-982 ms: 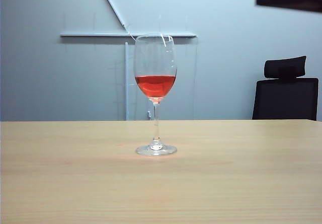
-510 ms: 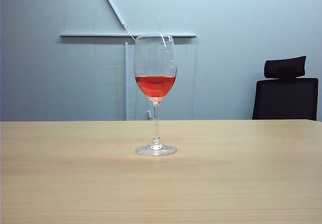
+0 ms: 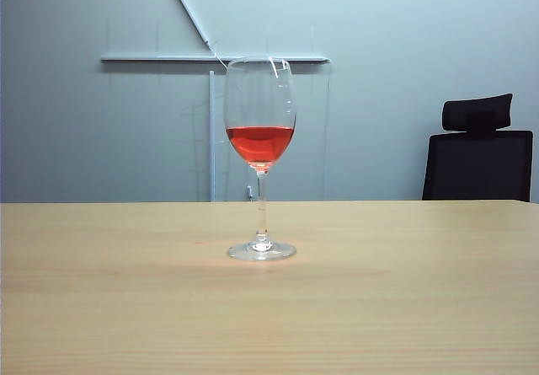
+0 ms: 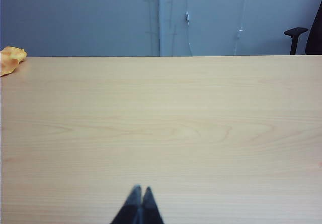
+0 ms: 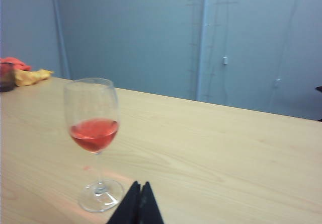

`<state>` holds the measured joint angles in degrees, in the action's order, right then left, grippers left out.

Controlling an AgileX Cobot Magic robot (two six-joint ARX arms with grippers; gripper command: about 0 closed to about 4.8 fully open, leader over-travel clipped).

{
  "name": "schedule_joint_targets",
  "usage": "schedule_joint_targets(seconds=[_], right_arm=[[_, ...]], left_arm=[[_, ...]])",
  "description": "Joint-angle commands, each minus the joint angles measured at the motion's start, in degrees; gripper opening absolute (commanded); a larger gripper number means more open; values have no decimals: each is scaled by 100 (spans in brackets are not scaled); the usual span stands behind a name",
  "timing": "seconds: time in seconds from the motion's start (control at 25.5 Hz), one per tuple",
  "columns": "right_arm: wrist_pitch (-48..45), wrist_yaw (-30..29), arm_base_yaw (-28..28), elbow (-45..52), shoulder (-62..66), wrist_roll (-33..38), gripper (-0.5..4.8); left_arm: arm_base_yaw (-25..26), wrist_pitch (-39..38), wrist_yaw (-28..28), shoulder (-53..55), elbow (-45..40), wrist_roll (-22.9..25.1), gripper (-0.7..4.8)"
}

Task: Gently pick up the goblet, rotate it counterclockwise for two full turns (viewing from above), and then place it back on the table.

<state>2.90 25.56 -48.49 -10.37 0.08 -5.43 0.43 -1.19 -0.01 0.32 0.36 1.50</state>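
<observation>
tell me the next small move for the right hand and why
Probably open the right hand first. Its fingers are pressed together, close to the goblet but apart from it. The goblet stands upright on the table, part full of red liquid. The left hand is shut too, with no glass in its view.

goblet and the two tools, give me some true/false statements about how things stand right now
1. The goblet stands upright on the table. True.
2. The goblet is empty. False: red liquid sits in its bowl.
3. The right tool grips the stem. False: it is shut on nothing, apart from the goblet.
4. The left tool is shut over bare table. True.
5. A black chair stands behind the table. True.
</observation>
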Motion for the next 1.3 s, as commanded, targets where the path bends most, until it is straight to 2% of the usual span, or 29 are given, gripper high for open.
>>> schedule_joint_targets(seconds=[0.04,0.12,0.2,0.27,0.47,0.59,0.98,1.3], right_arm=[[-116,13,133,-22,-9,-407,-5],[31,-345,490,-22,-7,-424,-6],[188,-962,1097,13,4,-409,-6],[-330,-2059,2345,422,4,-168,-6],[-1241,-3373,3751,1027,-2,476,-6],[-1123,-3589,4212,1034,-7,629,-6],[-1198,-3283,4933,1034,-9,629,-6],[-1211,-2909,4996,1034,-9,629,-6]], left_arm=[[-4,35,22,2,15,2,-5],[-4,35,22,2,15,2,-5],[-4,35,20,2,15,2,-5],[-4,37,22,2,15,2,-5],[-4,35,24,2,15,2,-5],[-4,33,22,2,15,2,-5],[-4,37,22,2,15,2,-5],[-4,37,22,2,15,2,-5]])
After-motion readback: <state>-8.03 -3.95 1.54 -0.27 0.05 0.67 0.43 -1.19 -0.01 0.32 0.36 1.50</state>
